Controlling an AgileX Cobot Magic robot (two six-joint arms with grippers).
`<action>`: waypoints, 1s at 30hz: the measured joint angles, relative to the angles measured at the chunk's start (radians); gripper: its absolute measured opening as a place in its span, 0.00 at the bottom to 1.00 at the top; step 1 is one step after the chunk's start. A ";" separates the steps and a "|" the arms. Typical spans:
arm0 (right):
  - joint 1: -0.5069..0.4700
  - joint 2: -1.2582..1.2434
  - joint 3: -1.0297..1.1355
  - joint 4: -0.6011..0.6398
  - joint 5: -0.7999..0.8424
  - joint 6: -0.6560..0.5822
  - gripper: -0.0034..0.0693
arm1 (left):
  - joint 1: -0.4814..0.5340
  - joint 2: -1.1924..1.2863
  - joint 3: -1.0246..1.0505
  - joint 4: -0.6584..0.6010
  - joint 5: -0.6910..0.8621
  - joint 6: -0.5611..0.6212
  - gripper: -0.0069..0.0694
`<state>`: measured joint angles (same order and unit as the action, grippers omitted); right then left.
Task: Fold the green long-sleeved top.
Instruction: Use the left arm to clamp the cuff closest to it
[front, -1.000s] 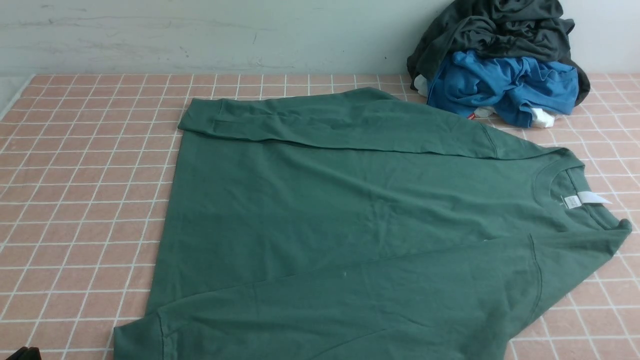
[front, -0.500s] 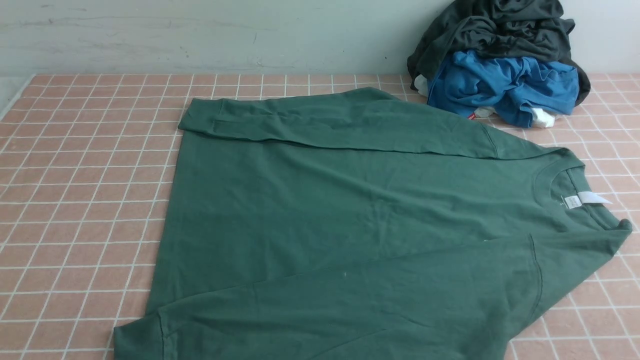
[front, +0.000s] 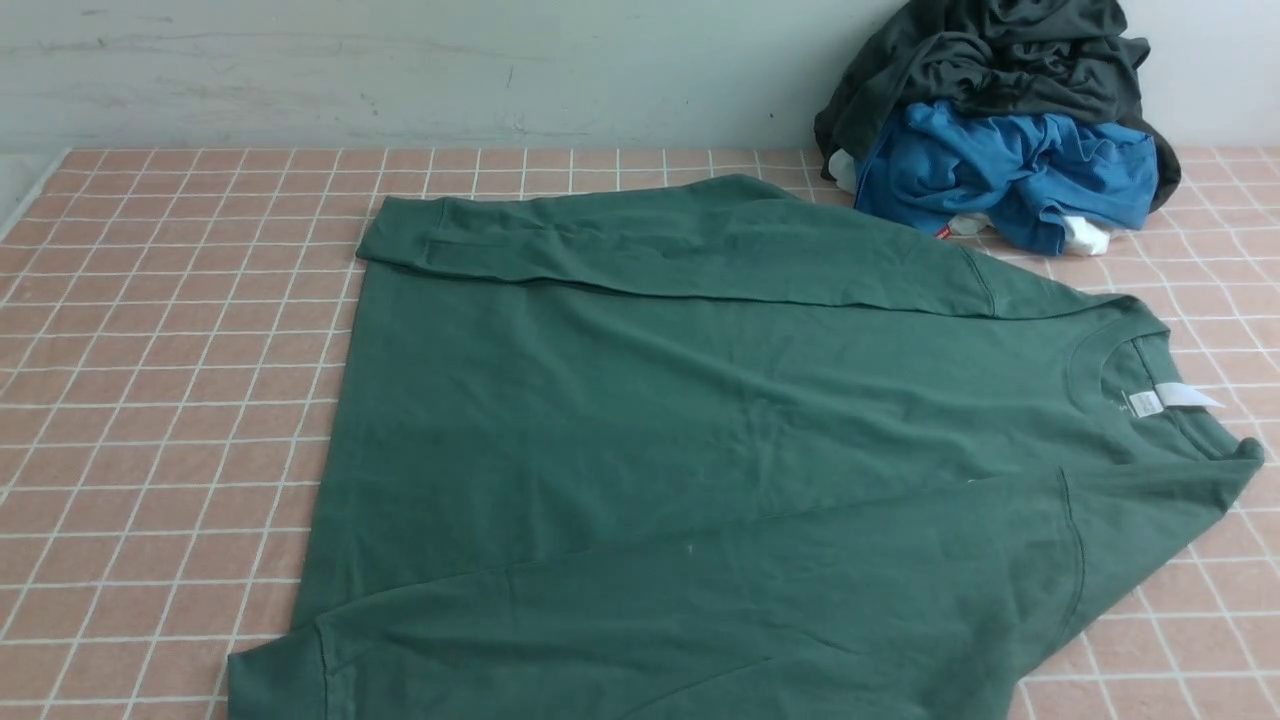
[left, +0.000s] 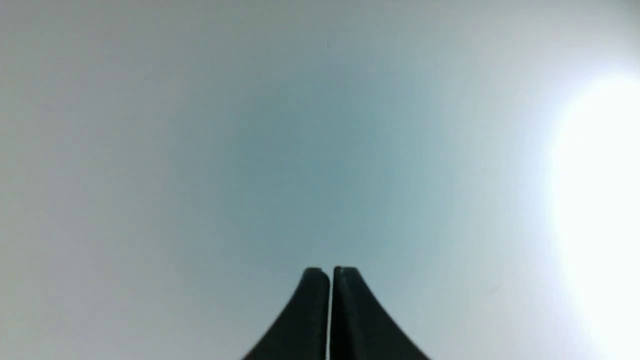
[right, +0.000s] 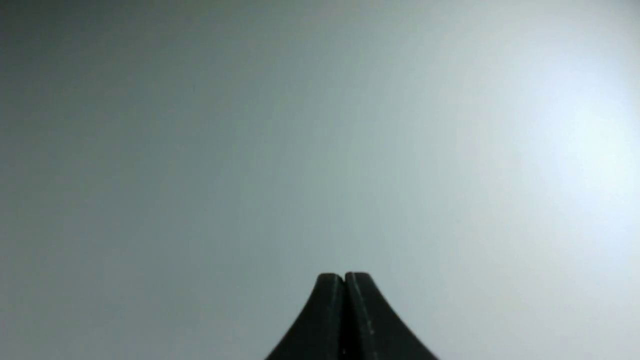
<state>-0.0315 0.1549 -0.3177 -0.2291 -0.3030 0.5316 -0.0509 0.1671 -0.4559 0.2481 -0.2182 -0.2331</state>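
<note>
Basically, both sleeves of the green long-sleeved top (front: 650, 390) are seen lying folded in across the body, and the only thing that's just changed is that the dark tip at the near left corner of the front view is gone. The top itself hasn't been shifted: it's spread on the tiled tabletop (front: 150, 430), collar to the right, near edge cut off by the frame. The left hand (left: 331, 270) and right hand (right: 344, 276) are both closed with nothing held, well apart from the cloth. So the sleeve stage looks done, and a body fold is probably still needed, though a pause can't be ruled out.
</note>
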 joint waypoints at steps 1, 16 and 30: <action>0.000 0.056 -0.068 -0.091 0.103 -0.002 0.03 | 0.000 0.065 -0.072 0.039 0.105 -0.009 0.09; 0.225 0.724 -0.185 0.013 0.878 -0.182 0.03 | 0.000 0.874 -0.181 -0.334 0.975 0.113 0.11; 0.401 1.003 -0.188 0.424 0.893 -0.704 0.03 | 0.000 1.326 -0.186 -0.424 0.757 0.222 0.52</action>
<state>0.3696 1.1577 -0.5056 0.1954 0.5899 -0.1723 -0.0509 1.4928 -0.6414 -0.1758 0.5388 -0.0108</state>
